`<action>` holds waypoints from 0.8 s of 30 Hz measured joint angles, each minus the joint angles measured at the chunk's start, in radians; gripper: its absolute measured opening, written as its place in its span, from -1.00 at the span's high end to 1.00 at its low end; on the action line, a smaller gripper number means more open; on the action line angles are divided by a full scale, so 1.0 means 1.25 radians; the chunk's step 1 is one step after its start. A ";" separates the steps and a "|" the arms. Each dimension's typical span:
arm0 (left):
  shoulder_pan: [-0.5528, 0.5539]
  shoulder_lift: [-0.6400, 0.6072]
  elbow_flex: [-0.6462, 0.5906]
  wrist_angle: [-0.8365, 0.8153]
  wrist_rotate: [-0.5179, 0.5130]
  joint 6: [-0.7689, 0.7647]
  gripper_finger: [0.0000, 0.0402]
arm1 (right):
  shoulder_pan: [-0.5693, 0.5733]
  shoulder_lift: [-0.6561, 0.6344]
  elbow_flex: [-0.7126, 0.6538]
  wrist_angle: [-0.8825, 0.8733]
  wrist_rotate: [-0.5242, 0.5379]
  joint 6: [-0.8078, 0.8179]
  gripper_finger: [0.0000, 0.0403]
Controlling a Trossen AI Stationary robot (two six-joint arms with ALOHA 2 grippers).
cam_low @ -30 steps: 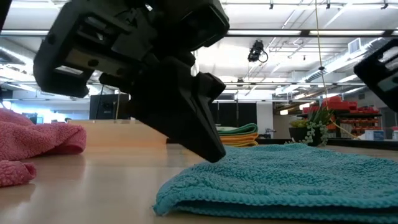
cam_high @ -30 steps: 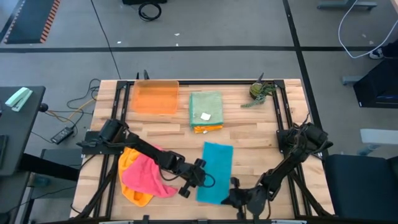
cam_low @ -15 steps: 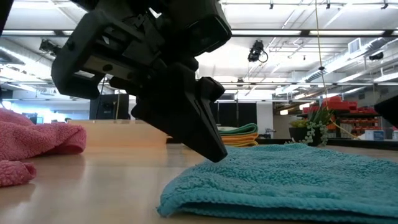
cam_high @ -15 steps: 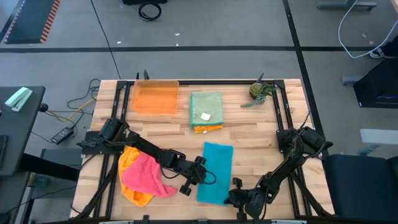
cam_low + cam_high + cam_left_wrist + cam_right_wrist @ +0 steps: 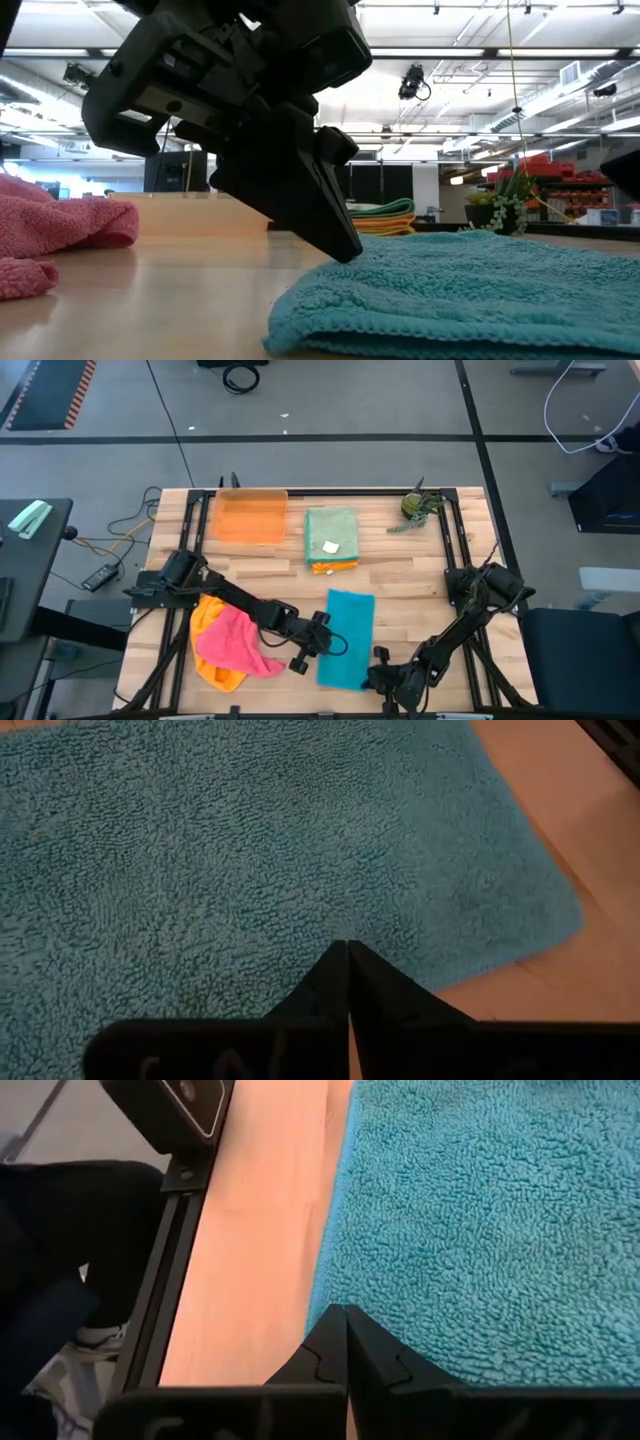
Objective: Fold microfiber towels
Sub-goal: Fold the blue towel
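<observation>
Teal towel [image 5: 346,637], folded to a long rectangle, lies near the front of the table [image 5: 400,575] in the high view. Left gripper [image 5: 322,634] sits at its left long edge; right gripper [image 5: 378,666] at its front right corner. Pink towel [image 5: 235,642], crumpled over a yellow-orange one [image 5: 211,660], lies to the left; a folded stack topped by a sage green towel [image 5: 331,532] sits further back beside the orange tray [image 5: 250,516]. Towel outline and arm positions barely differ from a second ago.

Low view: left gripper's dark fingers [image 5: 322,215] press tip-down on the teal pile. The near fold edge [image 5: 300,315] has drawn slightly inward since a second ago.

Left wrist view: fingers [image 5: 347,982] closed together, tips on the teal cloth, nothing visibly between them.

Right wrist view: fingers [image 5: 346,1342] likewise closed tip to tip at the towel's edge, bare wood alongside.

Judgement: both closed grippers appear to be pressing or nudging the cloth rather than lifting it; the next fold is not yet begun.
</observation>
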 joint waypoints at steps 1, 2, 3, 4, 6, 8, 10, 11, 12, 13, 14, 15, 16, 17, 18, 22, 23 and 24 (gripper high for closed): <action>0.000 -0.002 0.000 -0.001 0.000 0.000 0.94 | 0.000 -0.004 0.000 -0.003 -0.002 -0.003 0.99; 0.000 -0.005 0.000 -0.002 0.000 0.000 0.92 | 0.000 -0.013 0.000 -0.006 -0.005 -0.007 0.99; 0.000 -0.010 0.000 -0.003 0.000 0.000 0.90 | 0.001 -0.025 0.000 -0.012 -0.004 -0.014 0.99; 0.000 -0.019 0.000 -0.012 -0.001 0.003 0.87 | 0.001 -0.039 0.000 -0.015 -0.004 -0.023 0.99; 0.000 -0.039 0.000 -0.027 -0.004 0.017 0.81 | 0.001 -0.070 0.000 -0.021 -0.002 -0.039 0.99; 0.000 -0.067 0.000 -0.048 -0.011 0.021 0.76 | 0.001 -0.096 0.000 -0.039 0.003 -0.053 0.99; 0.000 -0.096 0.001 -0.059 -0.015 0.021 0.72 | 0.001 -0.116 0.000 -0.045 0.003 -0.070 0.99; 0.000 -0.110 0.001 -0.066 -0.016 0.021 0.70 | 0.003 -0.123 0.000 -0.044 0.004 -0.077 0.99; -0.002 -0.122 0.001 -0.070 -0.016 0.021 0.68 | 0.005 -0.126 0.000 -0.043 0.005 -0.086 0.99; -0.006 -0.129 0.002 -0.076 -0.016 0.021 0.66 | 0.007 -0.126 0.001 -0.043 0.005 -0.097 0.99; -0.011 -0.132 0.002 -0.075 -0.016 0.022 0.64 | 0.011 -0.126 0.000 -0.048 0.005 -0.106 0.99; -0.017 -0.133 0.002 -0.078 -0.016 0.022 0.63 | 0.014 -0.126 0.000 -0.054 0.005 -0.109 0.99; -0.025 -0.133 0.002 -0.080 -0.016 0.025 0.62 | 0.017 -0.126 0.000 -0.059 0.005 -0.111 0.99; -0.034 -0.131 0.002 -0.078 -0.016 0.038 0.60 | 0.017 -0.126 0.000 -0.069 0.005 -0.119 0.99; -0.044 -0.128 0.002 -0.078 -0.016 0.055 0.59 | 0.018 -0.126 0.000 -0.081 0.006 -0.139 0.97; -0.084 -0.098 0.000 -0.072 -0.015 0.164 0.51 | 0.028 -0.121 0.000 -0.084 0.009 -0.238 0.78; -0.093 -0.090 0.000 -0.058 -0.016 0.184 0.49 | 0.031 -0.119 0.000 -0.090 0.008 -0.263 0.72; -0.101 -0.085 0.000 -0.051 -0.016 0.198 0.46 | 0.033 -0.117 0.000 -0.091 0.009 -0.279 0.65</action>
